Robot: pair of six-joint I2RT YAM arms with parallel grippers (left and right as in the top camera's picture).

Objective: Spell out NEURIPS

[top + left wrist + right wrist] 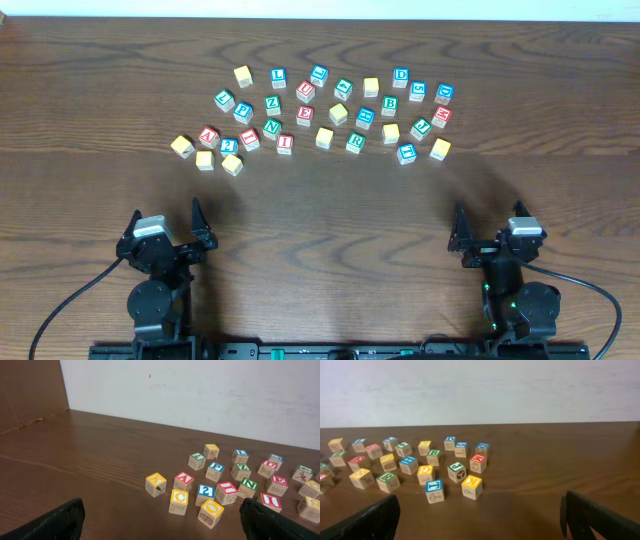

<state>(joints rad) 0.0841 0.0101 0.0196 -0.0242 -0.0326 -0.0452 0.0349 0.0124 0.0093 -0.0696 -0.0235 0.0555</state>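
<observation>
- Alphabet cubes (pixel 305 115) lay scattered, unsorted; green N cube (pixel 270 129) sat just beside red I cube (pixel 285 143).
- L gripper (pixel 166 215): fingers stood spread, empty.
- R gripper (pixel 488 215): same, spread, empty.

Seen from overhead, both arms sit folded low at the bottom of the frame, the left arm (pixel 152 300) in the lower left and the right arm (pixel 530 305) in the lower right, each with its wrist pointing toward the top. The left tool (pixel 165 215) has its jaws spread wide and grips nothing, and the right tool (pixel 489 218) stands equally wide and bare. In the wrist views, the left fingers (pixel 55 522) and the right fingers (pixel 370 522) show only as dark shapes in the bottom corners, well apart.
</observation>
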